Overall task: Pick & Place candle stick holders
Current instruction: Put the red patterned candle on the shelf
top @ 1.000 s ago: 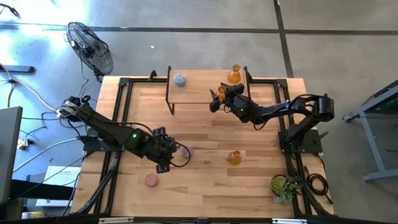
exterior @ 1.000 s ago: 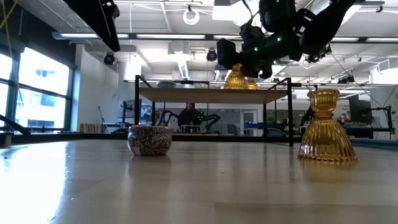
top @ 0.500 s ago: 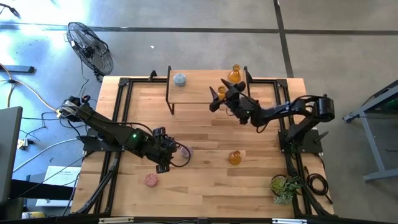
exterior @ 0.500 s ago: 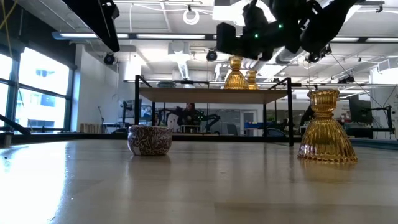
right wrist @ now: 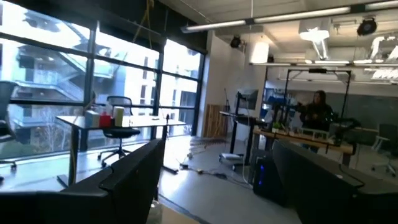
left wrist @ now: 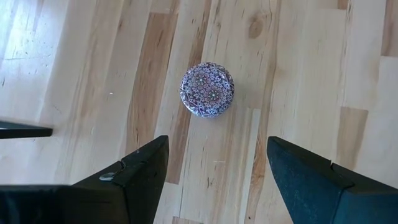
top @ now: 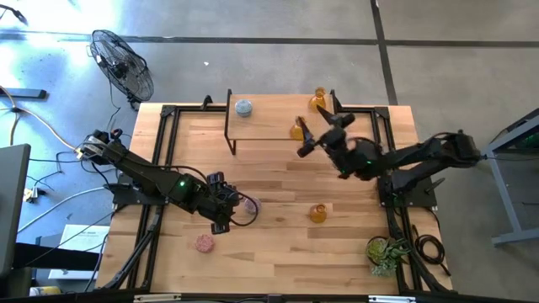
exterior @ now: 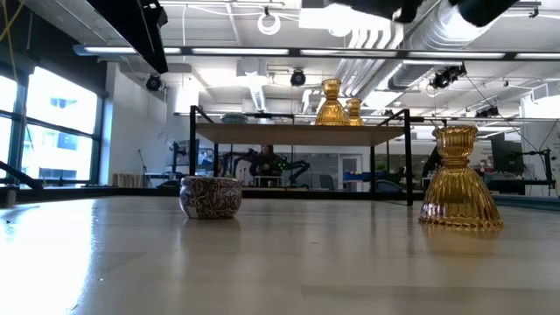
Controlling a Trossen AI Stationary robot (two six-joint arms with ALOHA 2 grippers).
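High view shows the six candle stick holders spread over the counter (top: 278, 252) and its raised shelf (top: 269, 126). On the shelf stand the pale blue holder (top: 243, 107) at one end and two amber holders (top: 317, 98) (top: 296, 130) toward the other. Down on the counter, a third amber holder (top: 317, 213) stands upright by itself toward the right arm's side, one pink holder (top: 205, 243) sits near the front edge, and the other pink holder (top: 249, 203) lies just beside the left pincer (top: 226, 204).

The left pincer hovers well above the counter with its fingers (left wrist: 134, 171) apart and nothing between them; in the left wrist view the round patterned top of that pink holder (left wrist: 207, 89) sits ahead of the gap and roughly centred on it. Being squat and round, it has no long axis to line up with, so a reach forward and down should bracket it.

The right pincer (top: 320, 135) is raised above the shelf's front edge, close to the nearer amber holder, with fingers (right wrist: 134, 171) spread and empty; its wrist camera looks out into the room, not at the counter. Judging by position, the left arm is nearer both pink holders, while the lone amber holder on the counter lies closer to the right arm, below and in front of that pincer.
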